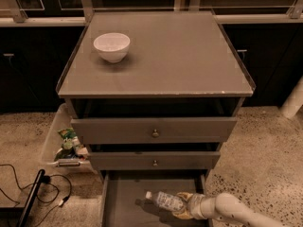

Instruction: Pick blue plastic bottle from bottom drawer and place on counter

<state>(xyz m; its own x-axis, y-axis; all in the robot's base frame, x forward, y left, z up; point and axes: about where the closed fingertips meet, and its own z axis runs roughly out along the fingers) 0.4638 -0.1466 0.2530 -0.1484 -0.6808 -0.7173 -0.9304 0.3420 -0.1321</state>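
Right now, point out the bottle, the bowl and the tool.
bottle (165, 201): camera view, its label.
bowl (111, 47): camera view, outer wall.
tool (183, 205): camera view, its tip, inside the bottom drawer (124, 198), gripping bottle.

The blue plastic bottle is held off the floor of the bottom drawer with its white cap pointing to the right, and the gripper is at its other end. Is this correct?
Not quite. The camera view shows the white cap of the blue plastic bottle pointing left; it is held off the floor of the bottom drawer, with the gripper at its other end.
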